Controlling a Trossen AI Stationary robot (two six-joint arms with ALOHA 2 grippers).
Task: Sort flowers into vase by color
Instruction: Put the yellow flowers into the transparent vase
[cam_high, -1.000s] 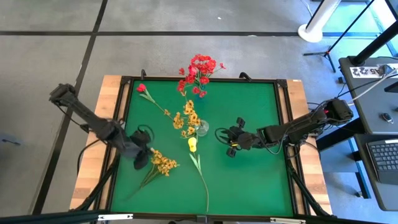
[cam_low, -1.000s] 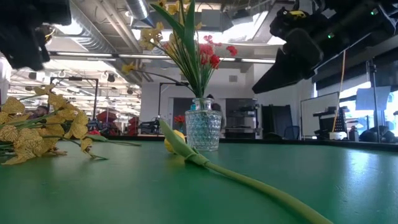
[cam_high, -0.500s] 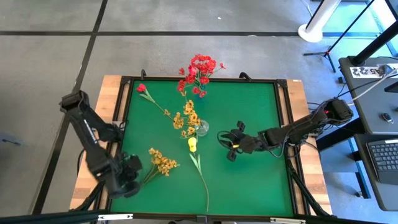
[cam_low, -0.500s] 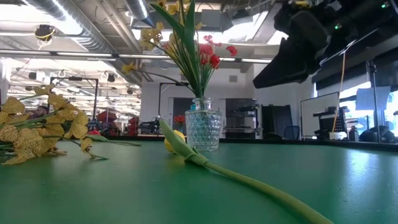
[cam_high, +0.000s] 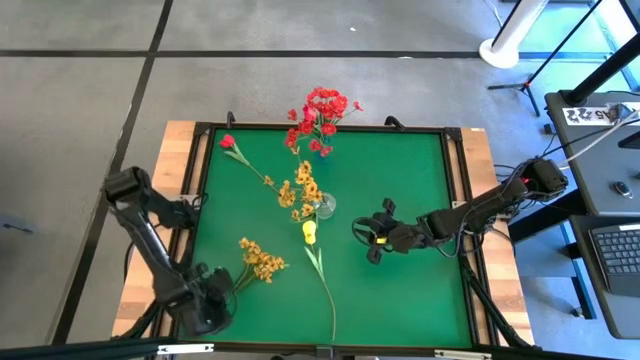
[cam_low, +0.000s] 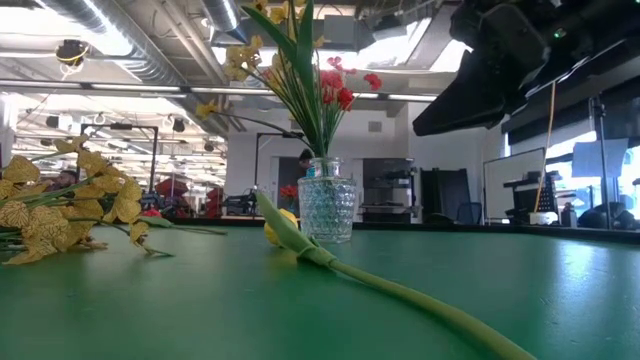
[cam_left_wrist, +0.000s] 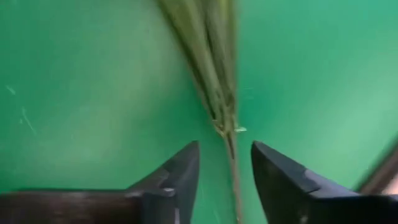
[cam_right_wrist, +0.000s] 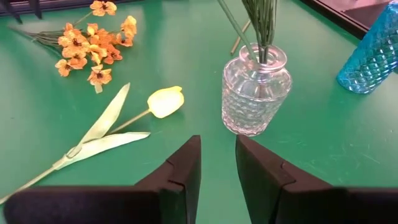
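A yellow-orange spray (cam_high: 262, 262) lies on the green table near the left, its stems running toward the near-left corner. My left gripper (cam_high: 205, 302) is open over that stem end, and the thin stem (cam_left_wrist: 225, 127) runs between its fingers. I cannot tell whether they touch it. A clear glass vase (cam_high: 323, 207) at mid-table holds another yellow-orange spray (cam_high: 300, 190). A yellow tulip (cam_high: 310, 232) lies beside it, its stem reaching toward the near edge. A single red bloom (cam_high: 228, 142) lies at the far left. My right gripper (cam_high: 372, 238) is open and empty, right of the clear vase (cam_right_wrist: 255, 93).
A blue vase (cam_right_wrist: 376, 56) with a red spray (cam_high: 320, 112) stands at the table's far edge. A raised black rim (cam_high: 455, 200) frames the green mat. The right half of the mat (cam_high: 420, 300) holds only my right arm.
My left gripper has gone from beside the spray's blossoms toward the table's near-left corner and now stands over the spray's stem end. The spray, the tulip and the vases have stayed where they were.
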